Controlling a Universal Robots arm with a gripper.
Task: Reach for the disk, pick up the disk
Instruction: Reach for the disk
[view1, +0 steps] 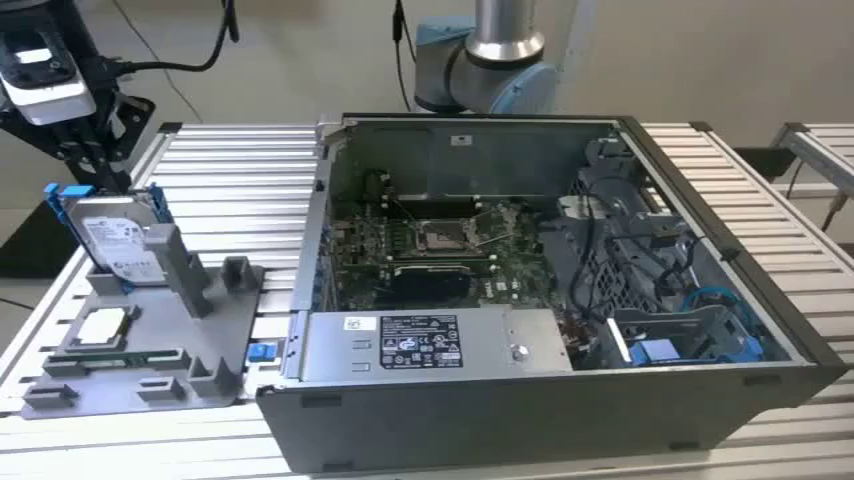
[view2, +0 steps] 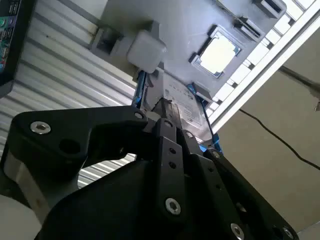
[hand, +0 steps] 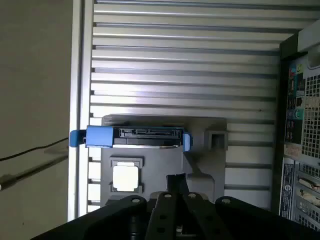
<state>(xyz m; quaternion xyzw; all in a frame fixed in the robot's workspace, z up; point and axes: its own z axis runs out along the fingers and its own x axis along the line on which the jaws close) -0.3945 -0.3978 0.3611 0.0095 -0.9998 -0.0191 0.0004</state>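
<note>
Disk (view1: 114, 235) stands on edge in the grey holder (view1: 174, 335), so its top edge is free for grasping. The gripper (view1: 106, 180) hangs just above the holder, at that edge; it is closed.

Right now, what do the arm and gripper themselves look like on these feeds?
The arm has a silver tube and a pale blue-grey joint. The gripper is matte black, made of angular link plates with silver screw heads. A white camera module and black cables sit at its wrist.
</note>
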